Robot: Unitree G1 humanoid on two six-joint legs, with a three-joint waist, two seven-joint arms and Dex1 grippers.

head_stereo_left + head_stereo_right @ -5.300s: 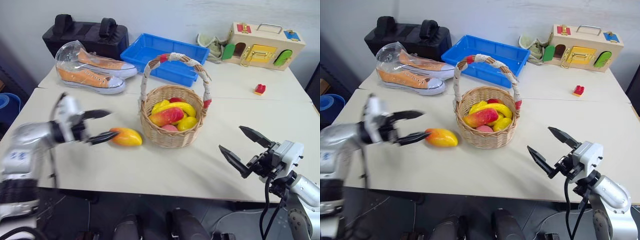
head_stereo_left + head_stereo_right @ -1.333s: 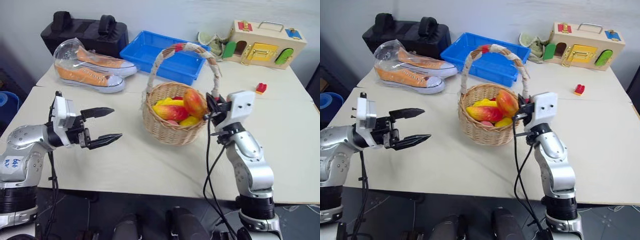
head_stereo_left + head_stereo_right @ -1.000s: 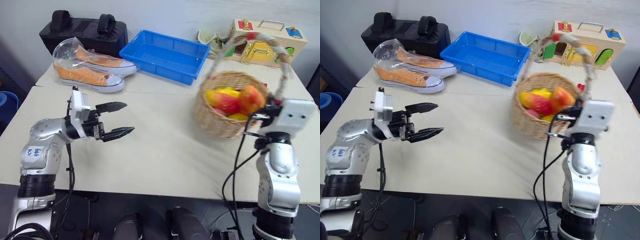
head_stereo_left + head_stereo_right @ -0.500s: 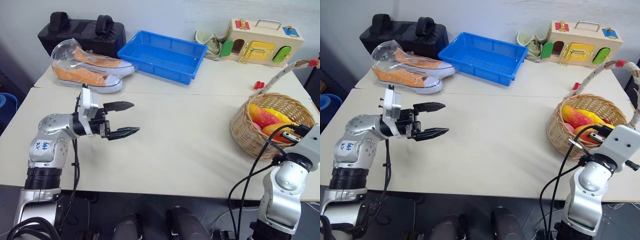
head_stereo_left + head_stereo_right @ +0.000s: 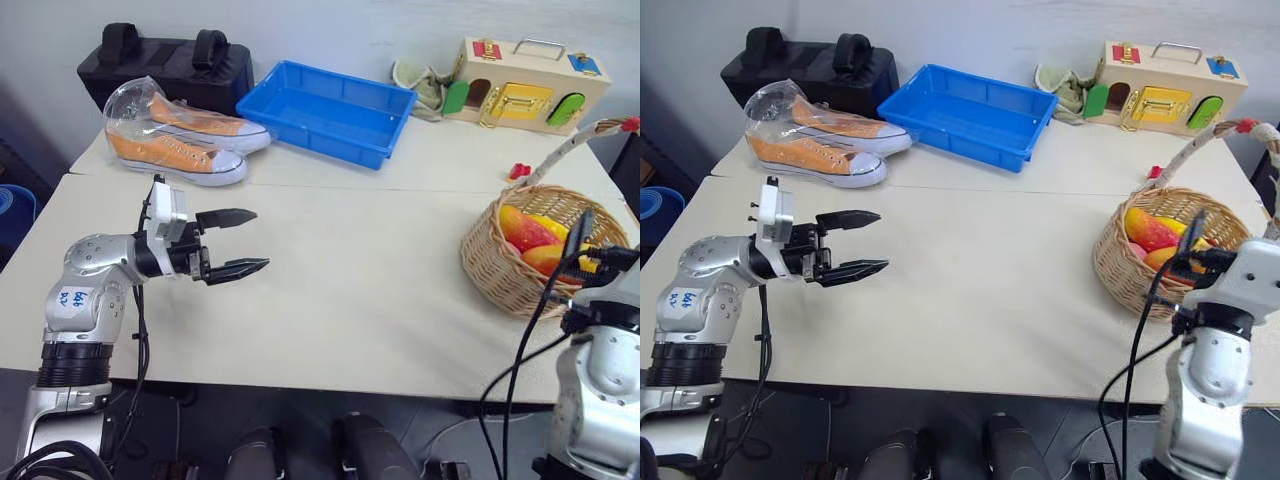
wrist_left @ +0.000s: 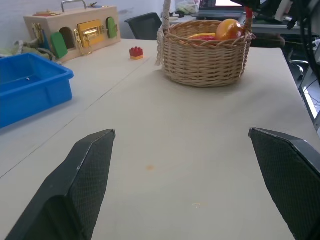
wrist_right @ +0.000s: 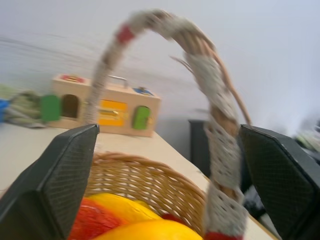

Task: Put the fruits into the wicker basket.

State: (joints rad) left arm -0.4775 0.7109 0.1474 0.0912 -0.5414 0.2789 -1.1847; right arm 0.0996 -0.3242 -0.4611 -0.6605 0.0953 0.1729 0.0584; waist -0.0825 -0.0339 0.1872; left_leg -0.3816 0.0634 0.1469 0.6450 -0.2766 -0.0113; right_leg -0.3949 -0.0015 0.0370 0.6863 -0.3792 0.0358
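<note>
One wicker basket stands near the right edge of the table, and two red-and-yellow fruits show among the yellow toys inside it. Behind sit one blue tray, one wooden latch box, one pair of orange sneakers in a clear wrap, one black bag and one small red brick. The left gripper hovers over the left part of the table, its two fingers spread and holding nothing. The right gripper sits just beside the basket's near rim, fingers wide apart and gripping nothing. The right wrist view shows the cord-wrapped handle arching between its fingers, with fruit below; the head views hide that behind cables. The left wrist view shows a broad bare stretch of tabletop between that gripper and the basket.
</note>
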